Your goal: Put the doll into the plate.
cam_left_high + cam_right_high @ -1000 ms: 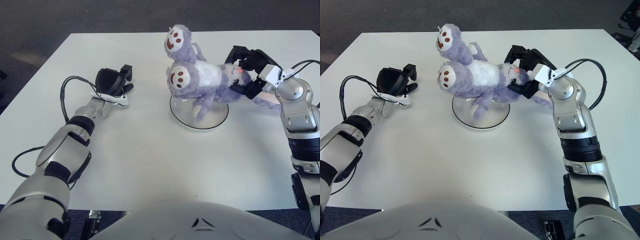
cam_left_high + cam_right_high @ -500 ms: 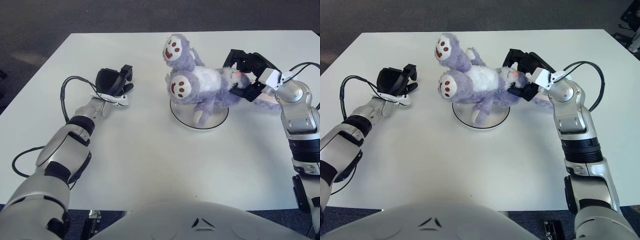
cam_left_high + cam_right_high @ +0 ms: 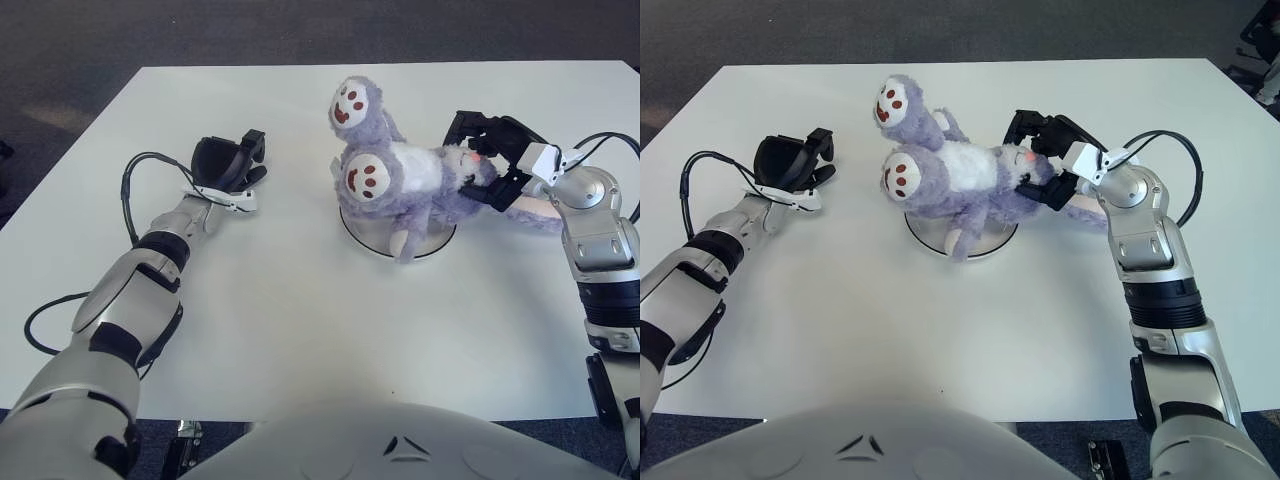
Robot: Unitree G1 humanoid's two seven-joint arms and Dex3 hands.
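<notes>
Right hand [image 3: 490,160] reaches in from the right, fingers clamped around the head of the purple doll [image 3: 400,180]; left hand [image 3: 225,165] rests on the white table [image 3: 300,320] well to the left, fingers loosely curled, holding nothing; doll lies across the clear plate [image 3: 375,235], 2 feet pointing up and left; since 1 second ago the doll has sunk lower onto the plate.

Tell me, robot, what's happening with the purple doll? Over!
Right hand shut on doll's head end. Doll lying over the plate, feet up. Left hand parked on table, left side. Nothing blocking.
</notes>
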